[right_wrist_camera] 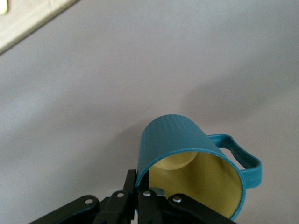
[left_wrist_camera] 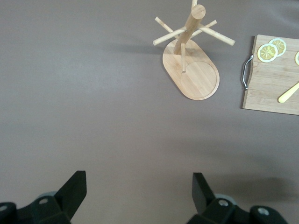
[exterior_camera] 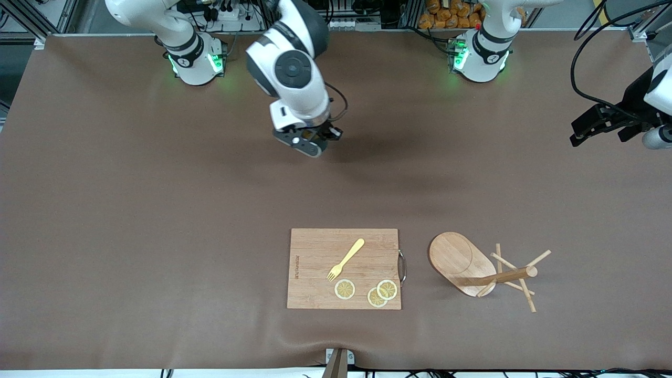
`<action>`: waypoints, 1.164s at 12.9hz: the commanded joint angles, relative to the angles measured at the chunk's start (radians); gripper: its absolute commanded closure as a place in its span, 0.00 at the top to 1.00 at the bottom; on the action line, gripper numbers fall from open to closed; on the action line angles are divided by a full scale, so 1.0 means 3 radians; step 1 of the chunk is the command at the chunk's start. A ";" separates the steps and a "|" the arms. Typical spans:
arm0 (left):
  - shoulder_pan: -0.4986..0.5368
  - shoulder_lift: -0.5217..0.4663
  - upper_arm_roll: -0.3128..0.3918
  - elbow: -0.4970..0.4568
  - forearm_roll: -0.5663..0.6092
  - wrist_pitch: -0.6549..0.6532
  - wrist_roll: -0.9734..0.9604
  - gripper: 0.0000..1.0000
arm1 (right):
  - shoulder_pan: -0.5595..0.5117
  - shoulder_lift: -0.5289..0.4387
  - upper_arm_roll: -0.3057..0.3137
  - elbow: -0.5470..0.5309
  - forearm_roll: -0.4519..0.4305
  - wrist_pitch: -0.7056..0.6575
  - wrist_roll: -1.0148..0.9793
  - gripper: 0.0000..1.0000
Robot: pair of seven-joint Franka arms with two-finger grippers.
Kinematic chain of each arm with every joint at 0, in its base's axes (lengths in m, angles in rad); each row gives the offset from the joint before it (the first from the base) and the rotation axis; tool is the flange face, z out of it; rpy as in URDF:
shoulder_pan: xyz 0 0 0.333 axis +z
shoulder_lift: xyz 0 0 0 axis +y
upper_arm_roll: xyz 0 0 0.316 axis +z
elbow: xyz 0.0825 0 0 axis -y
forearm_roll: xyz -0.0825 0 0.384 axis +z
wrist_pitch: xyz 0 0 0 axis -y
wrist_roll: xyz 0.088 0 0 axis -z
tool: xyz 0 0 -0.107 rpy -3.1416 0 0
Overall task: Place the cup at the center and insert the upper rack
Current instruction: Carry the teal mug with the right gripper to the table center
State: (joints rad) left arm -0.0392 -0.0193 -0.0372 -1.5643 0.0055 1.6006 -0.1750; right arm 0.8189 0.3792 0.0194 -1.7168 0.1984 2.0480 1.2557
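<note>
The teal cup (right_wrist_camera: pixel 174 136) with a yellow inside hangs tilted from my right gripper (right_wrist_camera: pixel 138 179). That gripper is shut on the cup's rim, one finger inside and one outside, with the handle pointing away from the fingers. In the front view my right gripper (exterior_camera: pixel 310 140) is over bare table between the robot bases and the cutting board, and the hand hides the cup. The wooden upper rack (exterior_camera: pixel 475 268) stands upright beside the board, its post (left_wrist_camera: pixel 189 29) pointing up. My left gripper (left_wrist_camera: pixel 139 186) waits open high over bare table.
A wooden cutting board (exterior_camera: pixel 315 262) with a metal handle lies near the front edge. On it are a yellow fork (exterior_camera: pixel 346 259) and three lemon slices (exterior_camera: pixel 345 289). A brown mat (exterior_camera: pixel 157 210) covers the table. Black cables hang near the left arm.
</note>
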 commanded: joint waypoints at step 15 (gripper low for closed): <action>0.0018 -0.0104 -0.0152 -0.0114 0.0007 0.0111 -0.0020 1.00 | 0.0374 0.0746 -0.0055 0.0201 0.0315 0.0521 0.0830 0.00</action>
State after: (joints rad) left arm -0.0399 -0.0196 -0.0708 -1.5787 0.0055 1.6291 -0.1751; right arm 0.9100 0.6011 0.0182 -1.6376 0.2711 2.1735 1.4865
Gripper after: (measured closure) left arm 0.000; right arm 0.956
